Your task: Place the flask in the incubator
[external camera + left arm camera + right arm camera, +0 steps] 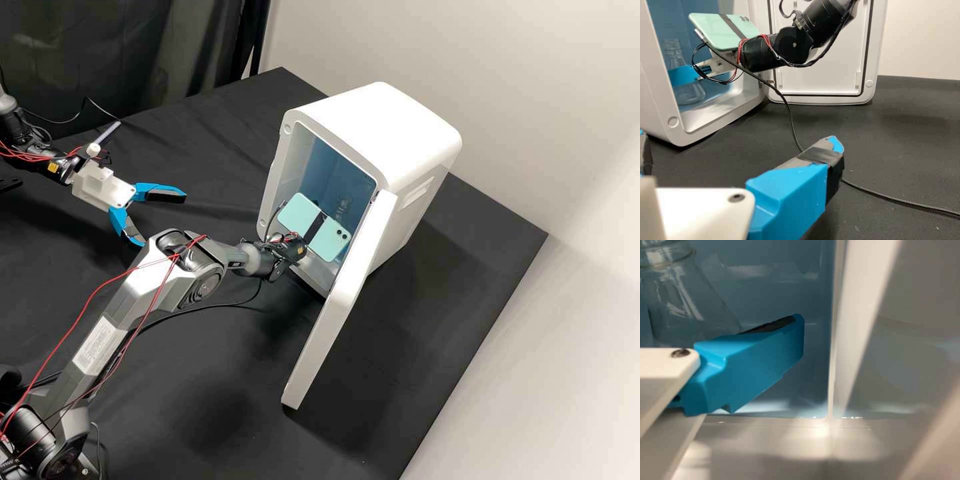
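High view: the incubator point(393, 147) stands on the counter point(200, 153) with its door point(333, 313) swung wide open. The right arm point(200, 263) reaches through the incubator's open front, and the mint-green phone point(313, 227) strapped to its wrist sits just inside the opening. The left hand point(162, 219) hangs well apart from the incubator, out in front of the opening, its two blue fingers spread with nothing between them.

Left wrist view: the flask point(680, 70) stands upright on the incubator's floor, neck up and broad base down, deep inside the blue-lit chamber. The right hand point(684, 76) is right against it at mid height. That hand is parted, not clamped on the glass. A black cable point(790, 130) trails from the arm's wrist across the counter, outside the incubator.

Right wrist view: the flask point(667, 285) shows as clear glass just beside the right hand point(747, 357), towards the incubator's back wall. Contact cannot be judged here.

The flask seems to be in place already, so what is left looks like backing out. The right hand is by far the nearer one. With the flask's long axis vertical and the glass close alongside, I judge the way out is straight back through the incubator's opening, without brushing the flask sideways.
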